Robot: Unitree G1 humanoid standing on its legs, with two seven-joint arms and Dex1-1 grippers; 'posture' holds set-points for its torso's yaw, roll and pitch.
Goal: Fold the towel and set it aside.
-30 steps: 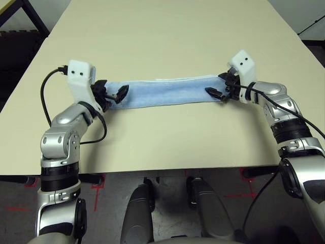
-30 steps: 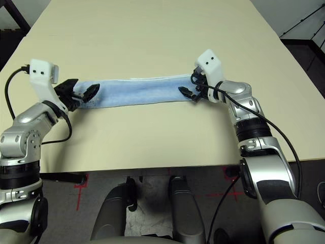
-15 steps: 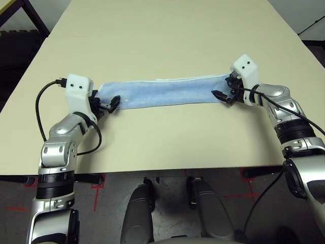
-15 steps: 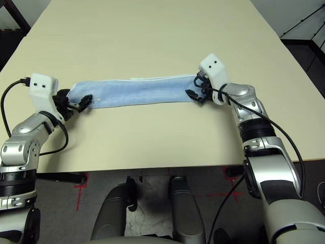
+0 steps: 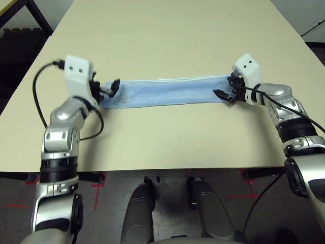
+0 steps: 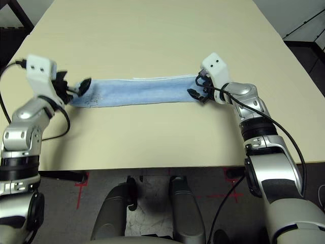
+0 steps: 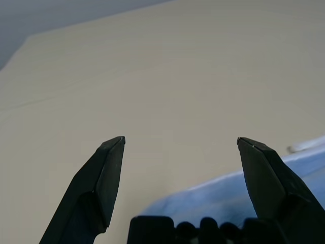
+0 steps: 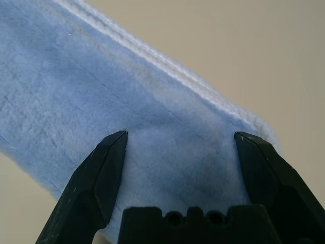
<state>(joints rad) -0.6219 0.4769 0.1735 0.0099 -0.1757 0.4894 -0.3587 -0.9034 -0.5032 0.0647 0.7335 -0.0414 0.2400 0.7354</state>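
The towel (image 5: 162,92) lies on the tan table (image 5: 167,137) as a long, narrow light-blue strip running left to right, with white edging along its far side. My left gripper (image 5: 108,87) hovers open at the strip's left end, holding nothing. In the left wrist view the left gripper (image 7: 180,140) shows spread fingers, with the towel (image 7: 228,195) low between them. My right gripper (image 5: 225,92) is open at the strip's right end. In the right wrist view the right gripper (image 8: 180,134) straddles the towel (image 8: 101,101) end without pinching it.
The table's front edge (image 5: 162,169) runs close to my body. Dark floor and a black frame (image 5: 38,18) lie off the table's left side. Bare tabletop stretches beyond the towel to the far end.
My left gripper has dipped at the towel's left end and then risen and drawn back a little. My right gripper has slid slightly outward along the towel. The towel still lies flat.
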